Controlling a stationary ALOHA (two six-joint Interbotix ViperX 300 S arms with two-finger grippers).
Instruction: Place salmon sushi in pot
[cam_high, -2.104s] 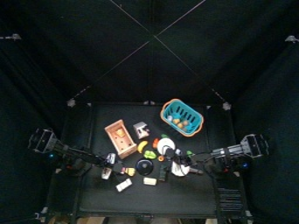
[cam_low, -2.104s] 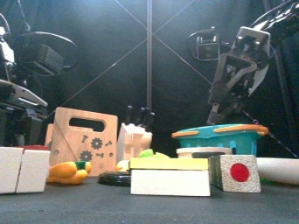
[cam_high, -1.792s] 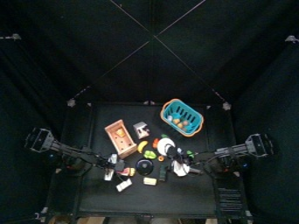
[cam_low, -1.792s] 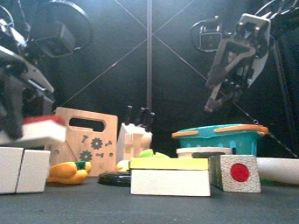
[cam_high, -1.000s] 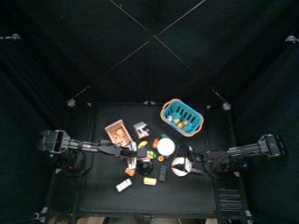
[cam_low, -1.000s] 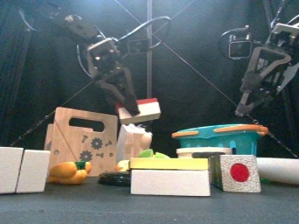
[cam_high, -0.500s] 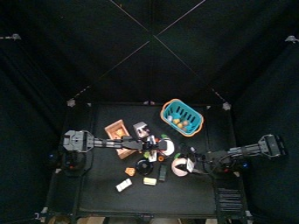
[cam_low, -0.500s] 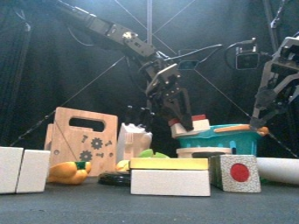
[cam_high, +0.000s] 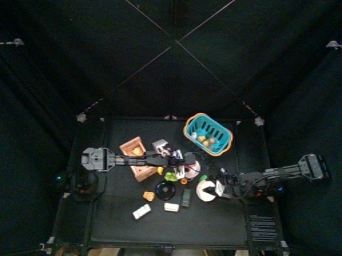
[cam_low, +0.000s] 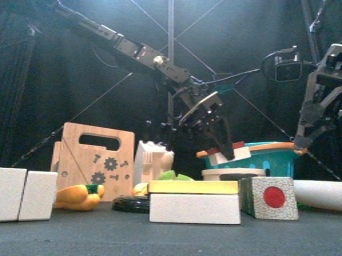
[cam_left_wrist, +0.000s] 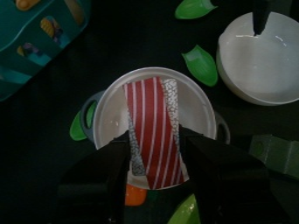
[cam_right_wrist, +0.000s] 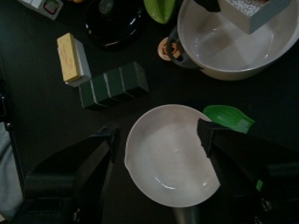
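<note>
The salmon sushi (cam_left_wrist: 156, 129), a red-and-white striped piece, sits between the jaws of my left gripper (cam_left_wrist: 158, 162), which is shut on it. It hangs just above the white pot (cam_left_wrist: 201, 107), within the pot's rim. From the front, the sushi (cam_low: 239, 153) is low over the pot (cam_low: 230, 173), with the left arm reaching in from the upper left. From above, the left gripper (cam_high: 185, 164) is near the table's middle. My right gripper (cam_right_wrist: 173, 162) stands open over a white bowl (cam_right_wrist: 176, 175), right beside the pot (cam_right_wrist: 228, 48).
A teal basket (cam_high: 206, 132) stands behind the pot and a wooden box (cam_high: 134, 148) to its left. Toy food blocks (cam_low: 194, 200) and a cube with a red dot (cam_low: 274, 197) line the front edge. Green leaves (cam_left_wrist: 198, 61) lie around the pot.
My left arm has carried the sushi rightward and up, from the table at the left to just over the pot. The right arm has drawn back to the right.
</note>
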